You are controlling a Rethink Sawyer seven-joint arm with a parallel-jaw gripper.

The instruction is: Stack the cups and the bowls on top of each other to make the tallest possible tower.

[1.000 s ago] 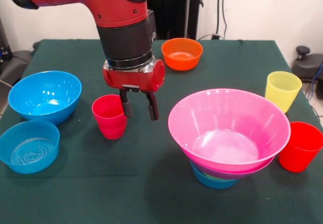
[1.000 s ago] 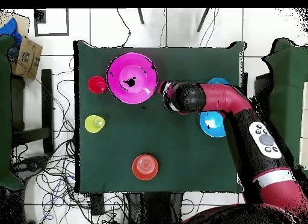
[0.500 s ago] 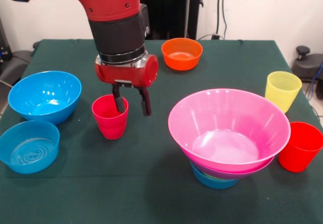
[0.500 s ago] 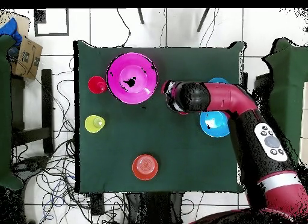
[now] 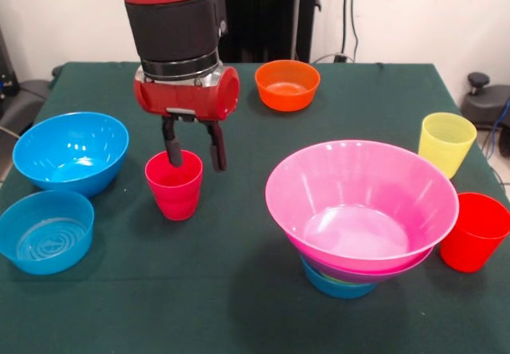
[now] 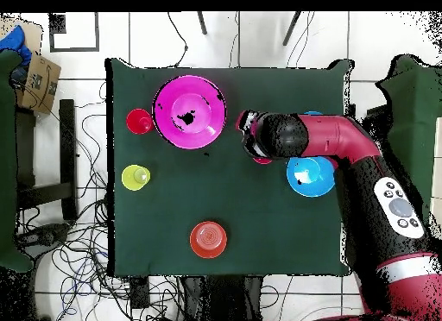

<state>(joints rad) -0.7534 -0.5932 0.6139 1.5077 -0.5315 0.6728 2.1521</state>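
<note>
Arm: red and black, rising. Gripper [image 5: 192, 149]: fingers apart, both tips in the air, higher than the rim of a smooth tapered red cup [image 5: 174, 185] standing close by. Tower [image 5: 361, 210]: glossy wide pink bowl nested over a blue base, well to one side. Green cloth table [image 5: 239, 290].

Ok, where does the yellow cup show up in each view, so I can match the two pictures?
Front view: yellow cup stands at the right, behind the red cup.
Overhead view: yellow cup sits at the left side of the table, below the red cup.
Shared landmark: the big pink bowl.
</note>
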